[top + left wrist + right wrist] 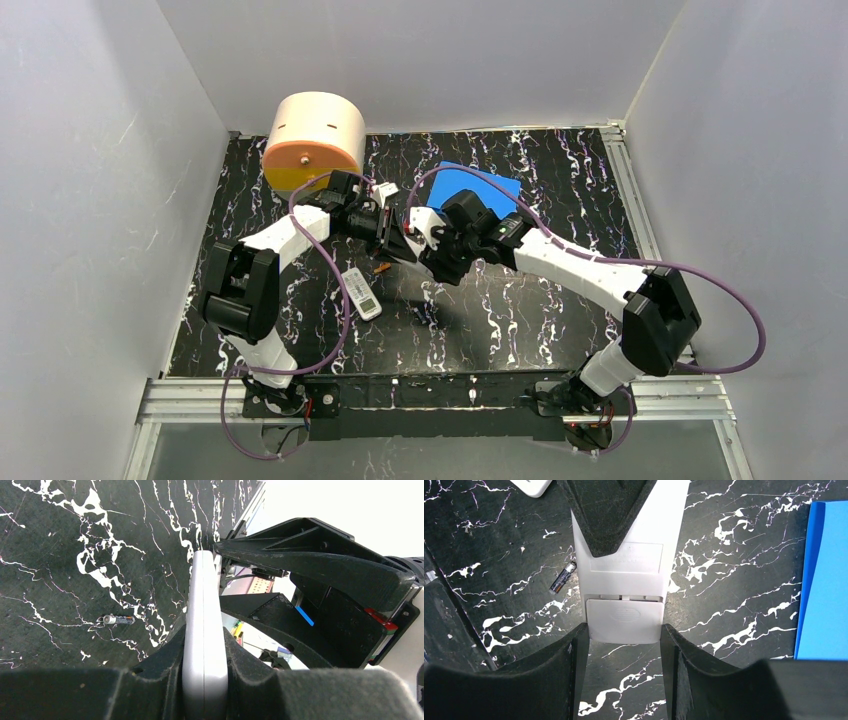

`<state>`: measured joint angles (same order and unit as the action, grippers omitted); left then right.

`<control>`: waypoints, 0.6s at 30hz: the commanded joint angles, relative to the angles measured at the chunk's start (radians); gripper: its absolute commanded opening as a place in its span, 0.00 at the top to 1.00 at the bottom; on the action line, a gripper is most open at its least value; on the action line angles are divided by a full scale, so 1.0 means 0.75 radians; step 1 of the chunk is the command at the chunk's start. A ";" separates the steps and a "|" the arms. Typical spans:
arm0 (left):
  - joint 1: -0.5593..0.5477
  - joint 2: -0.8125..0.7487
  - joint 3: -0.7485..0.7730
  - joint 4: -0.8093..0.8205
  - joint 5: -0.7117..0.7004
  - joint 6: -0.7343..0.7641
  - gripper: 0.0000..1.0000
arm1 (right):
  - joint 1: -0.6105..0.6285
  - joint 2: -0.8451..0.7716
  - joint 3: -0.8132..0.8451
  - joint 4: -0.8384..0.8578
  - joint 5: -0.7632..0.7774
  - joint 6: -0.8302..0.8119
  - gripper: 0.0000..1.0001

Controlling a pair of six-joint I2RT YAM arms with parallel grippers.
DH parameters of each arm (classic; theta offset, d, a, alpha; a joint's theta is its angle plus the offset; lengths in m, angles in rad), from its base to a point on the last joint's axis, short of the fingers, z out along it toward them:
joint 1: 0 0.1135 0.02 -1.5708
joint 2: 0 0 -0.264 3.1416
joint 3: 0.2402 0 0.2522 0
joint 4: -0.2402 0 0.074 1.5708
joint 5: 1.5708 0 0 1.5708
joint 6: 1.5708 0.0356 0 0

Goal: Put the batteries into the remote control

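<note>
One battery [562,577], dark-bodied with a bright metal cap, lies on its side on the marbled black table [734,540]. It is just beside one long edge of the held remote control [624,580] but apart from it, and neither gripper touches it.

**Held remote control:** white, with its back face toward the right wrist camera. Its battery cover [624,620] is seated in place at the end that points to the right gripper [624,636].

**Grippers:**
- The left gripper [204,647] is clenched on the held remote control, one finger on each broad face. The left wrist view therefore shows the body edge-on.
- The right gripper has its jaws part-spread, with a fingertip at either side of the cover end of the held remote control. Whether the pads press the sides or merely flank them cannot be told.
- In the overhead view both wrists meet over the held remote control.

**Surroundings:**
- Second remote [362,293]: white and flat on the table, on the left arm's side of the held remote control and nearer the arm bases.
- Small orange item [381,267]: between the second remote and the held remote control, too small to identify.
- Blue pad [480,188]: flat, beyond the held remote control on the right arm's side.
- Tan cylinder [313,140] with an orange face: beyond the held remote control on the left arm's side.
</note>
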<state>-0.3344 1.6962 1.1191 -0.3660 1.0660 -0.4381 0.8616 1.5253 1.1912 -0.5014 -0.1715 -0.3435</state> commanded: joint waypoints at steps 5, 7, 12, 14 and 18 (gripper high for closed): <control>-0.027 -0.093 -0.022 0.001 0.180 0.062 1.00 | 0.015 0.021 0.073 -0.003 -0.029 -0.001 0.57; -0.037 -0.092 -0.022 0.000 0.187 0.061 1.00 | 0.013 0.027 0.081 0.000 -0.030 0.001 0.57; -0.044 -0.082 -0.007 0.010 0.173 0.029 1.00 | 0.015 0.047 0.104 0.001 -0.058 0.021 0.57; -0.046 -0.083 -0.009 0.057 0.166 -0.019 1.00 | 0.013 0.056 0.113 0.002 -0.080 0.035 0.56; -0.046 -0.113 -0.038 0.197 0.117 -0.133 1.00 | 0.020 0.068 0.116 -0.003 -0.087 0.055 0.56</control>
<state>-0.3443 1.6882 1.0992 -0.3336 1.0775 -0.4370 0.8631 1.5547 1.2308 -0.5545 -0.1829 -0.3313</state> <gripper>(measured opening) 0.207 0.579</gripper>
